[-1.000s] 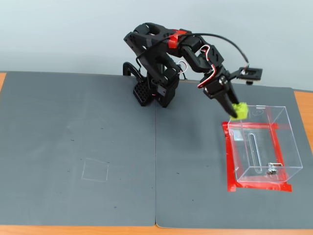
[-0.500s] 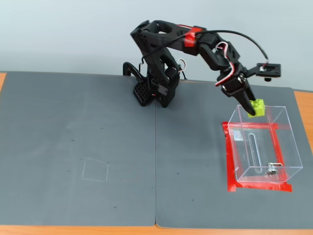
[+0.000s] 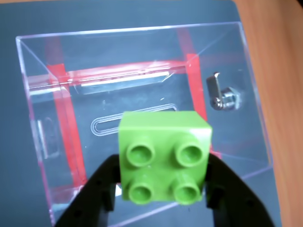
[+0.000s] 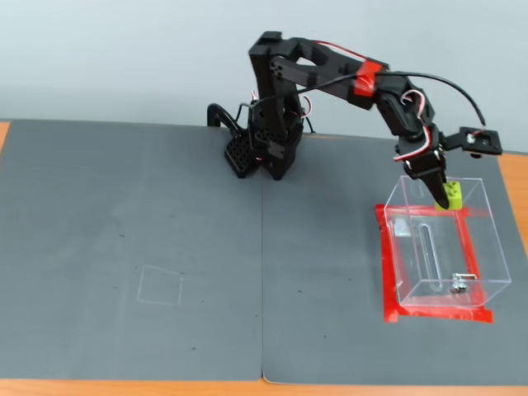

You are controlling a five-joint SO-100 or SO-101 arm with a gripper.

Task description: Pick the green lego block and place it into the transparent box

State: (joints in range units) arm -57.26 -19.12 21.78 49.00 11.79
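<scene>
The end effector (image 3: pixel 163 201) is clamped on the green lego block (image 3: pixel 163 158), one black finger on each side. In the fixed view the block (image 4: pixel 453 195) hangs over the open top of the transparent box (image 4: pixel 487 247). The box sits on red tape (image 4: pixel 386 272) on the dark gray surface (image 4: pixel 165 247). A small metal latch (image 3: pixel 222 97) is on one box wall. Nothing blocks the opening.

Wrist view close, looking down; fixed view high, frontal; both share transparent box (image 3: pixel 142 80) (image 4: pixel 445 247).
</scene>
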